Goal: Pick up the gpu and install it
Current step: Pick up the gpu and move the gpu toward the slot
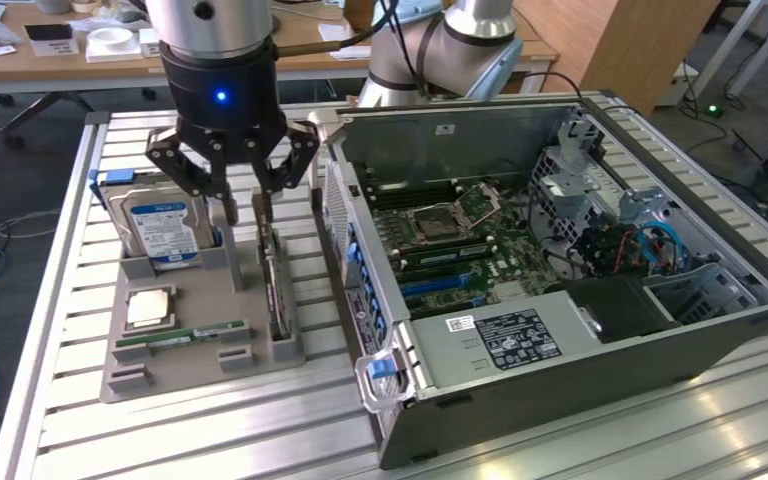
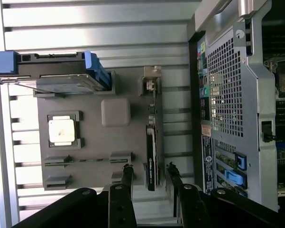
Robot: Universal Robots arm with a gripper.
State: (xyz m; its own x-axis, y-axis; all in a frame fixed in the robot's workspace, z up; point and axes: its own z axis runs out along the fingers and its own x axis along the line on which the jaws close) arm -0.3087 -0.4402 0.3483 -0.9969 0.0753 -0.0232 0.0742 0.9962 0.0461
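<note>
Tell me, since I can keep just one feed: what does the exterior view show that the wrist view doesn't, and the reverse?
Exterior view: the labelled box inside the computer case, blue cables, desks behind. Wrist view: the ports on the case's rear. Both: the gpu standing on edge in the grey tray, the open gripper straddling it, the hard drive and the processor chip.
</note>
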